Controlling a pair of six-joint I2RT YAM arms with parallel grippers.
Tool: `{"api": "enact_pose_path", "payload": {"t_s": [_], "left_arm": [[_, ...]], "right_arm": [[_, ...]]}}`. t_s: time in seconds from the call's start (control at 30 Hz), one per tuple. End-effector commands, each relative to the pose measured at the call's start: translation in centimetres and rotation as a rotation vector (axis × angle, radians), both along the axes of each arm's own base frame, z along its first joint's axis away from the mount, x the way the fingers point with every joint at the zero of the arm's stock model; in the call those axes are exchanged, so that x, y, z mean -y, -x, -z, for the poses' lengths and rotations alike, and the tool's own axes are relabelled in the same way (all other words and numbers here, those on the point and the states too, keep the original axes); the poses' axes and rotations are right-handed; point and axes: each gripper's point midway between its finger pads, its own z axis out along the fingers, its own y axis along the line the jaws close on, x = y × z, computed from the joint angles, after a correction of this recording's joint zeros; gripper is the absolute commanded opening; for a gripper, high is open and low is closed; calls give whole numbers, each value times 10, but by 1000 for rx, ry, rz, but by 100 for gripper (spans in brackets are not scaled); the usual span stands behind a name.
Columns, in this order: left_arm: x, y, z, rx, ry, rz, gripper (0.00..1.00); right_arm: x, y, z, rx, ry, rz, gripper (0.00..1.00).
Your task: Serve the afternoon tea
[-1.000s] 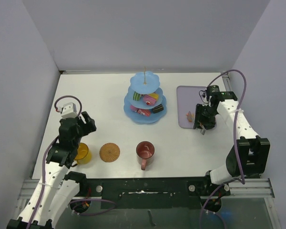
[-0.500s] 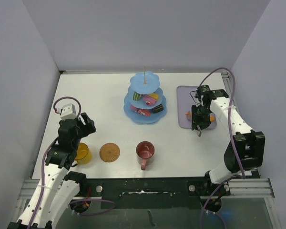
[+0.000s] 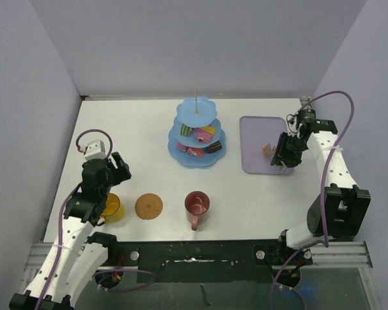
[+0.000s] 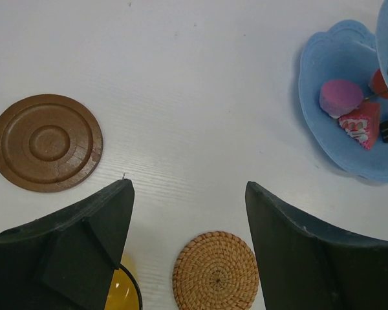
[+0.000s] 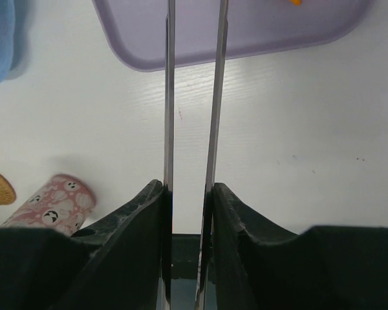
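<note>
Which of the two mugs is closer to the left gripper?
The translucent yellow mug, right beside the left gripper; the dark-red mug stands farther right, past the woven coaster.

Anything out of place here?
Nothing spilled or toppled. Two orange pastries lie on the lilac tray, away from the blue stand, and the red mug stands on bare table beside an unused woven coaster.

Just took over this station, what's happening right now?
The right gripper is clamped on the metal tongs, reaching over the lilac tray, where two small orange pastries lie beside the blades. The left gripper hangs open by the yellow mug, holding nothing. Several cakes sit on the blue stand.
</note>
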Motion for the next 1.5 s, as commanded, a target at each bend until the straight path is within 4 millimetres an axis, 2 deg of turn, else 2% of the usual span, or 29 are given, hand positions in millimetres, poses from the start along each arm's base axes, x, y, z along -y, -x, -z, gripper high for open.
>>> {"api": "enact_pose_path", "payload": {"t_s": [0.0,0.03,0.2,0.47,0.57,0.77,0.87,1.13,1.47], "left_arm": [[3,-14,-32,92,8,7,68],[4,-16,-41,111,14,8,69],[5,-20,-45,118,13,13,68],[6,-23,-47,122,10,16,69],[7,-25,-48,124,14,16,68],[7,-26,-50,130,12,13,68],[6,-26,-51,131,12,10,68],[6,-26,-49,126,11,12,68],[7,-29,-50,134,7,16,68]], "right_arm": [[-7,-20,-48,188,-120,26,24],[-9,-21,-53,199,-130,25,24],[-13,-27,-75,243,-162,25,23],[-38,-47,-141,399,-261,-22,22],[-58,-51,-158,429,-277,-82,22],[-112,-49,-181,461,-313,-216,22],[-134,-41,-185,461,-318,-285,22],[-168,-22,-184,443,-329,-403,22],[-208,-20,-182,434,-352,-492,21]]}}
